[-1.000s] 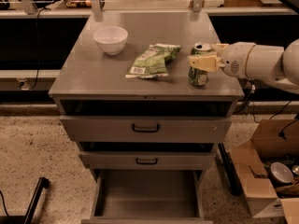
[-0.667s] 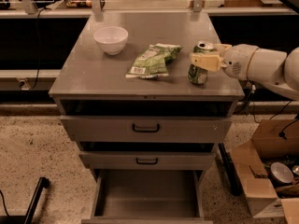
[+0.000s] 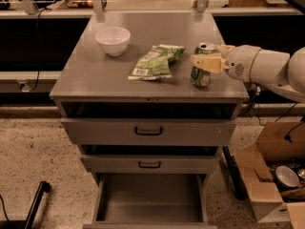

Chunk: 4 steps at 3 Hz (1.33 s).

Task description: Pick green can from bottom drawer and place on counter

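Your claw (image 3: 204,56) is sitting right at the green can (image 3: 200,78), level with the can's upper half. The white arm (image 3: 267,68) behind it is stretching away to the right of the can and running off the picture's edge. You are looking at the cream-coloured claw crossing the front of the can just under its silver top. Whether it is clenching the can or has released it, you cannot tell.

The can is standing upright on the counter (image 3: 95,75), with its base resting on the grey top. The counter's front edge is running a little way in front of the can, and the right edge is lying close to the can's right.

Just left of the can, a crinkled green snack bag (image 3: 155,62) is lying flat, near the can but not touching it. Farther left of the can and a little behind it, a white bowl (image 3: 113,40) is standing upright, well apart from the can.

Well below the can, the bottom drawer (image 3: 150,197) is standing pulled out and showing you its plain grey inside. Between the can and that drawer, two shallower drawers with black handles are sitting pushed in: the top drawer (image 3: 148,131) and the middle drawer (image 3: 149,164). Below and to the right of the can, an open cardboard box (image 3: 267,175) is resting on the speckled floor.
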{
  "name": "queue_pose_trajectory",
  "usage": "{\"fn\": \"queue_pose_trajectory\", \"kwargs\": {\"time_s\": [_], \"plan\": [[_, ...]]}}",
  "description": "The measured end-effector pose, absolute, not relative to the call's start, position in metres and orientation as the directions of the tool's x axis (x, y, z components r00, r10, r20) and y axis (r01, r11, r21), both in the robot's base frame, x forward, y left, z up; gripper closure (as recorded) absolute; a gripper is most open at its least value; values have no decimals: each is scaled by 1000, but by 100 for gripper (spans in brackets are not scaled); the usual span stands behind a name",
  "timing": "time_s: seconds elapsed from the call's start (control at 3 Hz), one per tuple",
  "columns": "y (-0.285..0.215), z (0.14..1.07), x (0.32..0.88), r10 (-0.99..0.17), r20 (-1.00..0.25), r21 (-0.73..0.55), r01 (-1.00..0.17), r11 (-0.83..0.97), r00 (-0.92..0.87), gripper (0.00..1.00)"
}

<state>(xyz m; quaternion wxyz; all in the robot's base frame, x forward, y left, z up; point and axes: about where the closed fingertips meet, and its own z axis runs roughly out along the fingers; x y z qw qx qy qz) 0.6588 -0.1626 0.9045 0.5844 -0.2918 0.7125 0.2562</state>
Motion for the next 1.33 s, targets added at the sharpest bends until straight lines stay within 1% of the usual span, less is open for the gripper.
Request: {"fn": "queue_pose_trajectory", "kwargs": {"time_s": [0.33, 0.67, 1.0, 1.33], "plan": [[-160, 905, 659, -117, -982, 24, -718, 695, -146, 0], [-156, 907, 658, -139, -981, 7, -735, 678, -137, 0], [-161, 942, 639, -259, -966, -148, -772, 618, -22, 0], [-163, 976, 606, -322, -938, -288, -811, 509, 131, 0]]}}
